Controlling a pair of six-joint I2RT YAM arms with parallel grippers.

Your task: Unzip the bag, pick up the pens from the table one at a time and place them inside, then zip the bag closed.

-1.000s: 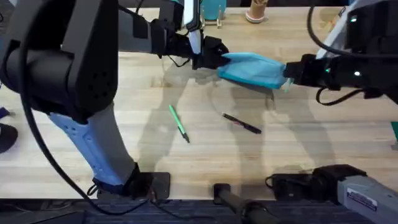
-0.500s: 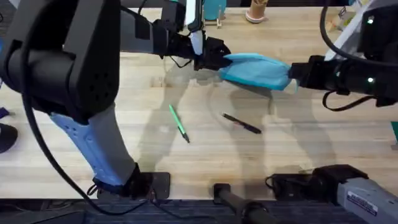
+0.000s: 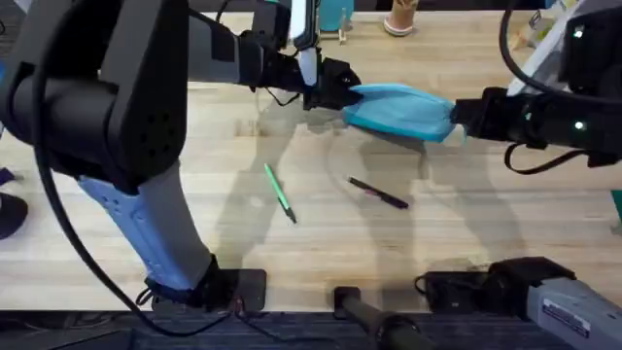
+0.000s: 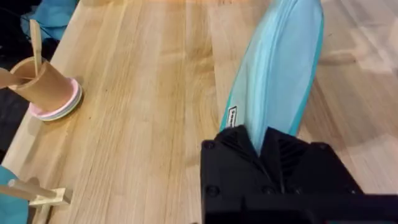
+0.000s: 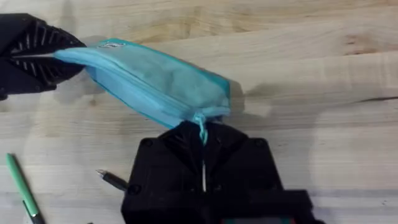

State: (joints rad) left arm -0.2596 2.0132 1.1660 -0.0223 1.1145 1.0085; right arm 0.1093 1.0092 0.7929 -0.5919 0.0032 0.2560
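The teal bag (image 3: 397,110) hangs stretched between both grippers above the table (image 3: 321,228). My left gripper (image 3: 340,89) is shut on the bag's left end (image 4: 261,134). My right gripper (image 3: 457,121) is shut on the right end, where the teal zipper pull (image 5: 201,127) runs between its fingers. The bag (image 5: 152,84) looks zipped shut. A green pen (image 3: 280,192) lies on the table below the bag, toward the left. A black pen (image 3: 378,192) with a reddish section lies to its right. Both pens (image 5: 22,193) also show in the right wrist view.
A brown paper cup on a pink lid (image 4: 51,93) and a small wooden piece (image 4: 37,194) stand at the table's far edge. A teal object (image 3: 335,14) sits at the back. Black gear (image 3: 496,282) lies along the near edge.
Over the last second my right gripper shifted slightly right, pulling the bag's right end with it and stretching the bag. The left gripper and both pens stayed put.
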